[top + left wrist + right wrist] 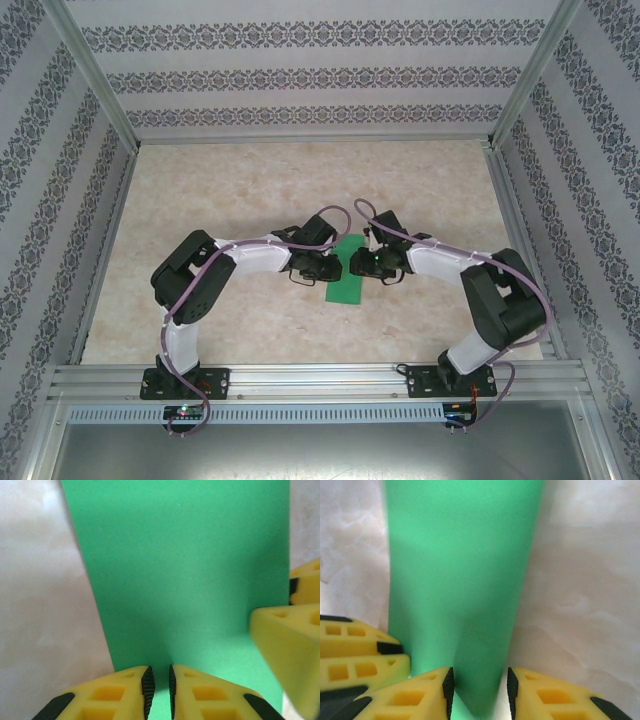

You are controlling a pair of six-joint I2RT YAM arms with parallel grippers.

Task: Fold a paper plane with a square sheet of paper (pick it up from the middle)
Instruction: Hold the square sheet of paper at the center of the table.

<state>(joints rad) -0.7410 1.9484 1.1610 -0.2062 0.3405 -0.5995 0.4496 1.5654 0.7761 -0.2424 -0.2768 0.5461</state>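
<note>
left pincer (158, 674) nearly together at green paper (185, 570) (grip unclear); right pincer (479, 677) apart, perhaps straddling it.

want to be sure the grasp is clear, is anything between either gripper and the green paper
Nothing visible does. The left gripper and the right gripper both sit right at the green paper, one on each side of it.
</note>
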